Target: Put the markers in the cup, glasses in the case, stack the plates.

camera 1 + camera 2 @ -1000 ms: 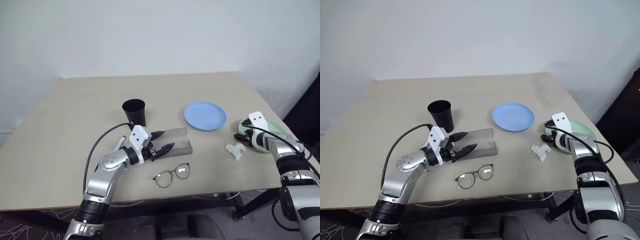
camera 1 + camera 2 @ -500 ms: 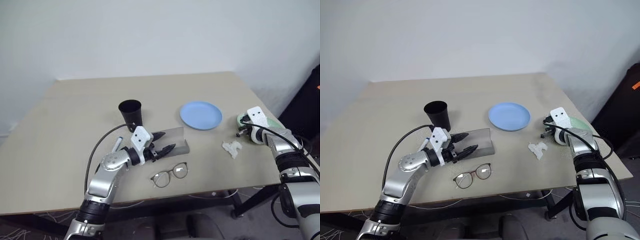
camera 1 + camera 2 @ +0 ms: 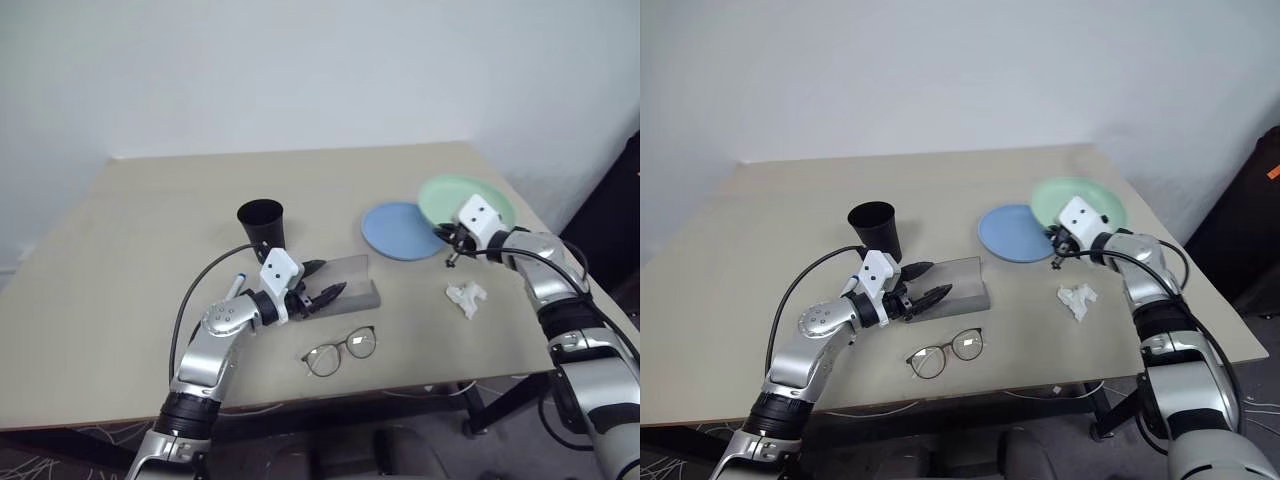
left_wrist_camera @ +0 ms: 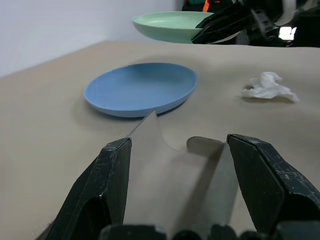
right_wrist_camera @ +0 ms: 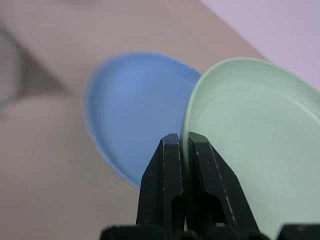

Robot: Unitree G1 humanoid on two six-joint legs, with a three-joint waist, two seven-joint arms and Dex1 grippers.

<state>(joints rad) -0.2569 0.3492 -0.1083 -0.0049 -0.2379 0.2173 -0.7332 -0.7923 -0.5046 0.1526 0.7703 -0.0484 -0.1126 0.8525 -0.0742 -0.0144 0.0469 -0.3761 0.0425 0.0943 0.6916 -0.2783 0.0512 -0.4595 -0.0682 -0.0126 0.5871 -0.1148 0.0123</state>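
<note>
Black and tapered, the plastic cup [image 3: 263, 224] stands upright on the beige tabletop [image 3: 150, 230], its mouth dark so that I cannot tell what is inside. Just in front of it lies the long grey rectangular case [image 3: 345, 283]; from the left wrist view it is bare grey inside, with nothing in it. A slim white marker with a blue cap [image 3: 238, 286] lies on the tabletop beside the left arm, outside the cup. The thin dark wire-framed glasses with round lenses [image 3: 342, 349] rest on the tabletop just in front of the case, outside it.

The left claw [image 3: 322, 284] is at the near end of the case with its two black fingers [image 4: 112, 180] spread well apart, one to each side of the grey panel, holding nothing.

The right claw [image 3: 1057, 247] is pinched tight on the near rim of the pale mint green round plate [image 3: 1085, 201] and holds it in the air, tilted. The plate hangs above the far right edge of the light blue round plate [image 3: 1012, 232], which lies flat on the tabletop between the case and the right arm. The two plates overlap in the head views but do not touch. A crumpled white tissue [image 3: 1076, 298] lies on the tabletop near the right claw, below it.
</note>
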